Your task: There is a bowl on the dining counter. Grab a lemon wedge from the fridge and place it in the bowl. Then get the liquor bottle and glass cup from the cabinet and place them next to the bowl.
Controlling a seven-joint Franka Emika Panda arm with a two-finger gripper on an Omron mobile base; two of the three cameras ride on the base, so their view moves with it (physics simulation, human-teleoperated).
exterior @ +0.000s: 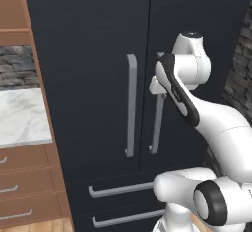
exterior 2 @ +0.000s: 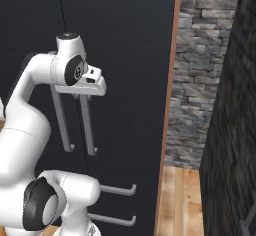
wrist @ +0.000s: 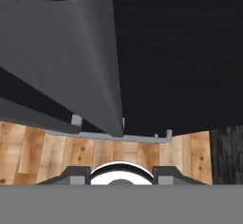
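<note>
The black double-door fridge stands shut right in front of me. My gripper is up against the top of the right door's grey handle, pointing down along the door. In the right base view the gripper sits over the tops of both handles. In the hand view the handle runs away above the fingertips, and my gripper has its tips apart with nothing seen between them. The bowl, dining counter, lemon wedge, liquor bottle and glass cup are out of view.
Left of the fridge is a marble worktop over brown drawers. The fridge's two lower drawers have grey bar handles. Right of it stand a stone wall, a dark wall and wooden floor.
</note>
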